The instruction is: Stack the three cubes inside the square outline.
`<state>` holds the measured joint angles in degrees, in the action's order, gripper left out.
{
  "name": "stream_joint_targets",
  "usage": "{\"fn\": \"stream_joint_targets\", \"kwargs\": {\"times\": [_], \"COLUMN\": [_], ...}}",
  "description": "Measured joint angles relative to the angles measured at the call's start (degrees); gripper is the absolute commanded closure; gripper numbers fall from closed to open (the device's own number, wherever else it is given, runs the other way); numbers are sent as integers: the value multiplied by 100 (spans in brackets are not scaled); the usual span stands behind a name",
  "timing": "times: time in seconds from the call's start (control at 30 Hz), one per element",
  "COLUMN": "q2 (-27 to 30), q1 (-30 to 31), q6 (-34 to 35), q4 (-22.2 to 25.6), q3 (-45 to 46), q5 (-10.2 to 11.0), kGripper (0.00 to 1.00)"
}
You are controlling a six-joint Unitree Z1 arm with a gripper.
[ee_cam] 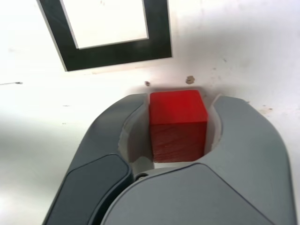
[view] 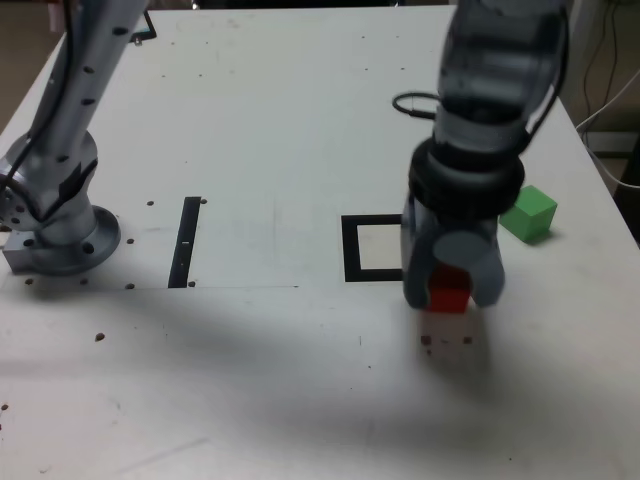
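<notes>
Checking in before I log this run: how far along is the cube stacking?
Nothing is stacked yet: the black square outline is empty. In hand: the end effector is closed on the small red cube, outside the outline. Left: placing it, then the green cube. No yellow cube is in view.

**Layout on the table**

Square outline [view: 350, 250] near the middle of the table [view: 280, 120]. Just off its near corner, toward the exterior view's right: one cube [view: 449, 290], sitting between the jaws of the gripper [view: 452, 285], outside the outline. Farther to the exterior view's right, apart from both: a second cube [view: 529, 212]. Well to the exterior view's left of the outline: a thin strip [view: 186, 241]; beyond it, at the left edge, the arm's base [view: 60, 235].
</notes>
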<state>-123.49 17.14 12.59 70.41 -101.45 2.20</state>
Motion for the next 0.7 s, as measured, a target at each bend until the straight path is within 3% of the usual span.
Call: {"fn": "stream_joint_targets", "kwargs": {"times": [0.27,0.7], "q2": [923,874], "q1": [-396,-1098], "q6": [-176,-1050], "q4": [43,-634], "q3": [772,1502], "q5": [193,132], "kGripper": [79,74]}}
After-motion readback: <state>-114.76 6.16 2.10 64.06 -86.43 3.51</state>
